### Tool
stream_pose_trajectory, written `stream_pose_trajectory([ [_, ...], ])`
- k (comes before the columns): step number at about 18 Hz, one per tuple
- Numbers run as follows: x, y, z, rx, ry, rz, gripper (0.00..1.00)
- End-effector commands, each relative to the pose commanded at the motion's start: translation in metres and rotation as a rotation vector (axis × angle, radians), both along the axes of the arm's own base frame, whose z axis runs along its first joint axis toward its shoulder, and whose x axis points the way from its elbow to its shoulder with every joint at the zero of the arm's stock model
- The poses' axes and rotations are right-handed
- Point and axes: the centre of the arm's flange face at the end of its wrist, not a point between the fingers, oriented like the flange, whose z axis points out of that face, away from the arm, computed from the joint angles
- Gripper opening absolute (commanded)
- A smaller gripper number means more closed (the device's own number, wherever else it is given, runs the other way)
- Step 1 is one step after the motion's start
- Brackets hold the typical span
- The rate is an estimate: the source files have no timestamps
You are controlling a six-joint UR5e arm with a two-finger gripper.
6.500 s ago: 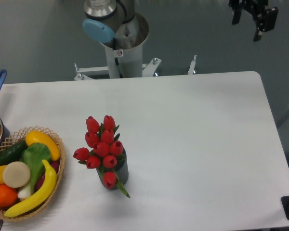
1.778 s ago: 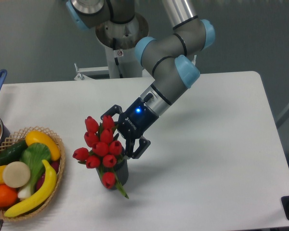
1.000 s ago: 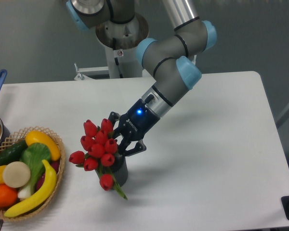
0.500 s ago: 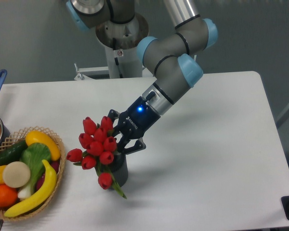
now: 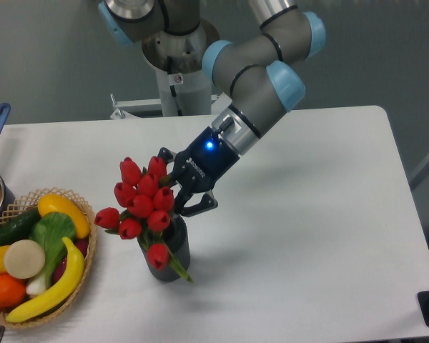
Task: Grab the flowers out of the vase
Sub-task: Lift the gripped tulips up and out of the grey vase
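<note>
My pincer [image 5: 177,194] is pinching the flowers [image 5: 144,208] from their right side, its dark fingers closed among the stems just above the vase [image 5: 169,250]. The red tulip buds lean up and to the left of the vase, while the lower stems and one low bud (the one drooping at the front) are at the vase's mouth; I cannot tell whether the stem ends have cleared the rim. The vase stands upright on the white tabletop [image 5: 307,214]. Left of the vase, well apart, a wicker basket [image 5: 86,268] holds a banana [image 5: 53,286], an orange and green vegetables.
</note>
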Motion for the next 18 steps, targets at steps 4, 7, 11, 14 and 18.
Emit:
stream_pose_trajectory([
  [4, 0.003, -0.003, 0.032, 0.009, -0.005, 0.025, 0.40],
  [7, -0.002, -0.003, 0.057, 0.014, -0.017, 0.053, 0.40],
  [11, -0.005, -0.008, 0.084, 0.027, -0.027, 0.080, 0.40],
  [14, -0.016, -0.018, 0.106, 0.053, -0.031, 0.110, 0.40],
  [18, -0.029, -0.025, 0.140, 0.075, -0.043, 0.144, 0.40],
])
